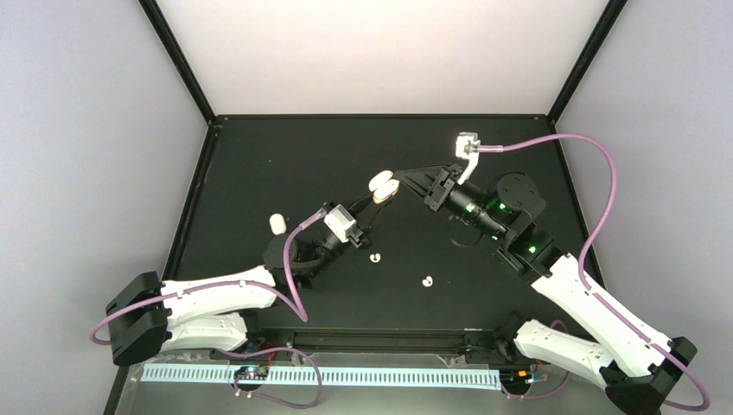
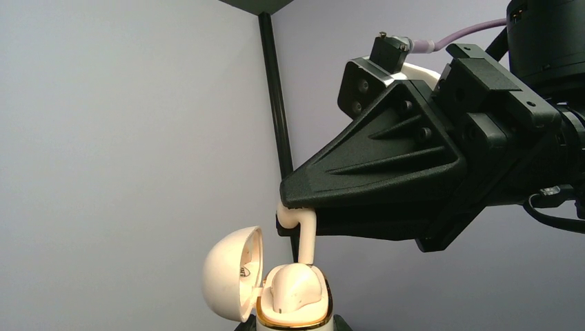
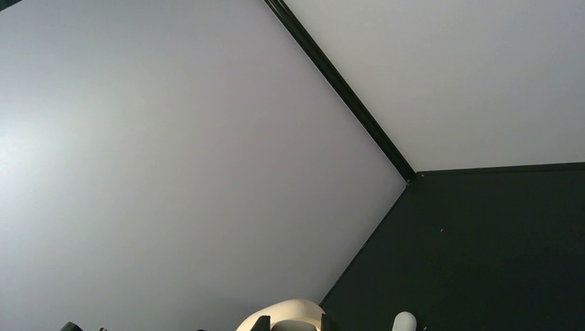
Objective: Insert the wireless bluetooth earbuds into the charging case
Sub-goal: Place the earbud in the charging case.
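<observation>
Case (image 2: 293,295) is clamped upright by left fingers (image 1: 370,210) so the earbud (image 2: 306,241) pinched by right fingers (image 2: 372,165) enters from 12 o'clock (lid (image 2: 231,272) at 9).

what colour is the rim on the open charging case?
Gold rim on the cream charging case; it shows best in the left wrist view.

A black table (image 1: 302,156) fills mid-frame, grey walls (image 1: 78,130) stand at both sides, and a pale ribbed strip (image 1: 389,377) runs along the bottom.
</observation>
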